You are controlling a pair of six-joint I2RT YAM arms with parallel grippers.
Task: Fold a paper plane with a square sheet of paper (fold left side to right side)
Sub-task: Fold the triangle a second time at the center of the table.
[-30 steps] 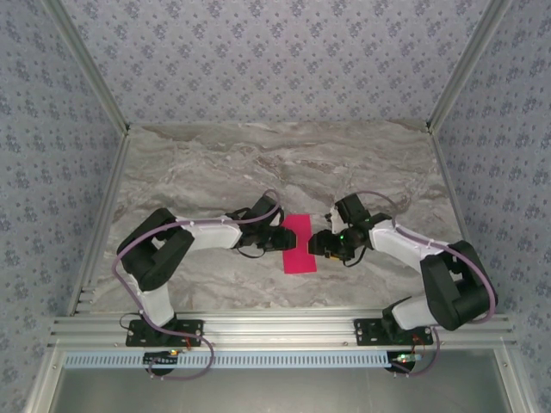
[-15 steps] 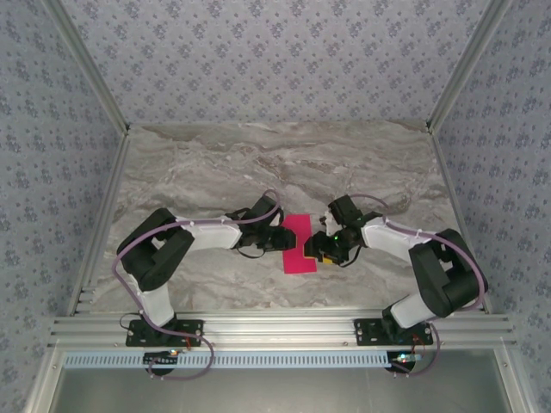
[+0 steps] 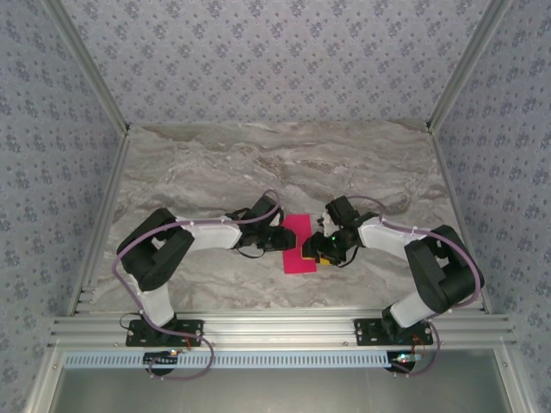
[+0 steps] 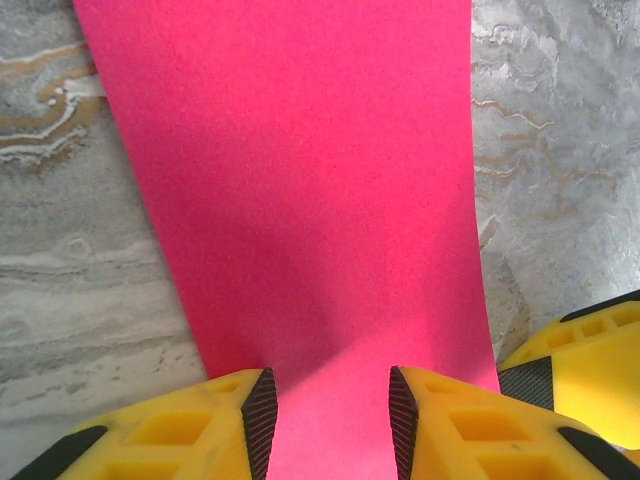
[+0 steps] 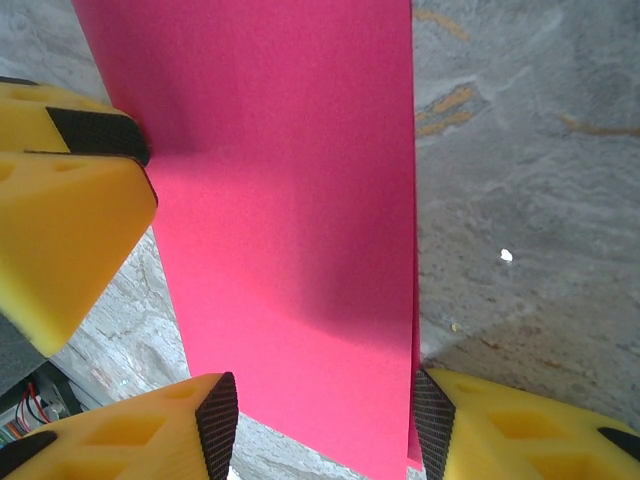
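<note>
The paper (image 3: pixel 299 244), a narrow pink strip, lies flat in the middle of the desk (image 3: pixel 215 163), between the two arms. We see the left claw (image 4: pixel 327 410) spread over its left side and the right claw (image 5: pixel 320 415) spread across it from the right. If either closes sideways, the paper could buckle or skew; the claws crowd each other.

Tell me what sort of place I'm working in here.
Likely a purpose-built robot test booth rather than a home: a marble-patterned tabletop boxed in by patterned wall panels, with aluminium frame rails along the near edge.
</note>
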